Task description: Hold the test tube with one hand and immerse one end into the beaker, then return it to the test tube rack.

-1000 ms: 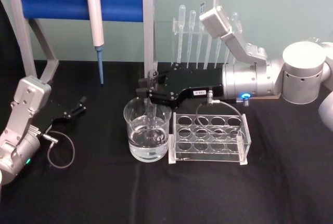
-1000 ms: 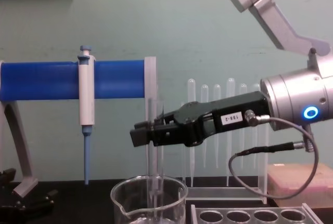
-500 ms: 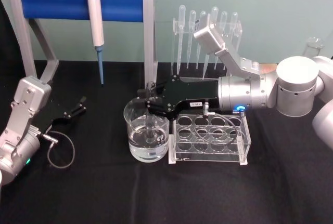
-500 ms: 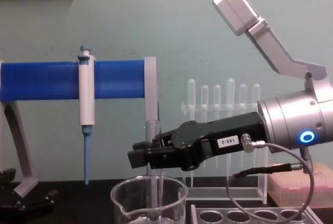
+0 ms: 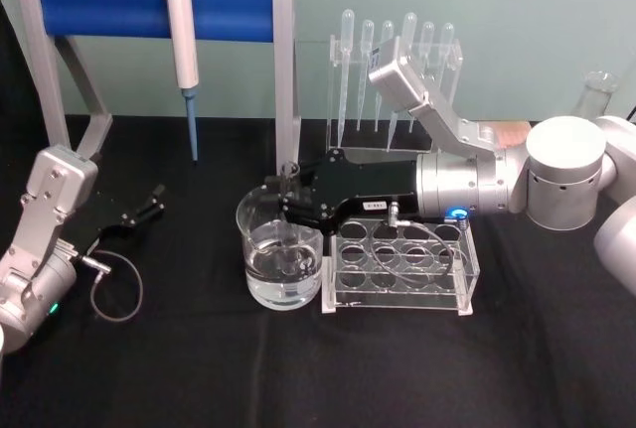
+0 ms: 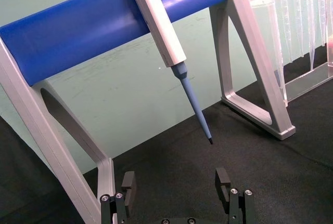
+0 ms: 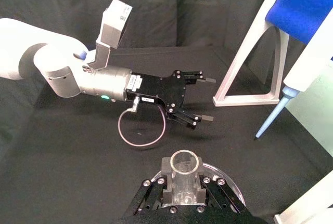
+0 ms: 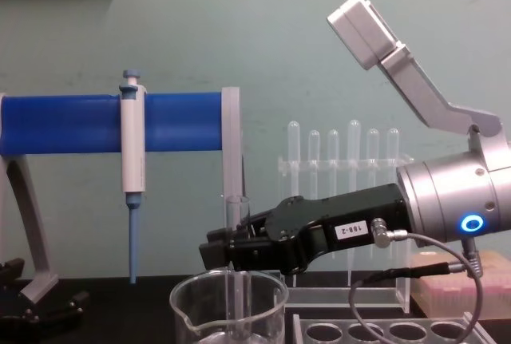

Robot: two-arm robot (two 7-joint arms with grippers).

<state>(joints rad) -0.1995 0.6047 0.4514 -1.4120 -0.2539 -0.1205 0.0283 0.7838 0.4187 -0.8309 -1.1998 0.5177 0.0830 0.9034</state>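
Right gripper (image 8: 222, 251) lowered test tube (image 8: 234, 213) deeper into beaker (image 8: 185, 306).

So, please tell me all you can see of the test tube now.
The test tube is slim clear glass with an open flared rim. It stands upright, clamped in the right gripper just below the rim. Its lower part hangs inside the beaker, which holds clear liquid; the bottom end is hard to make out.

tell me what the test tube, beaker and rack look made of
The test tube: see-through, glossy, thin-walled, so likely glass. The beaker: clear with a glinting rim, seemingly glass too. The rack: transparent flat sheets with bright edges, probably acrylic.
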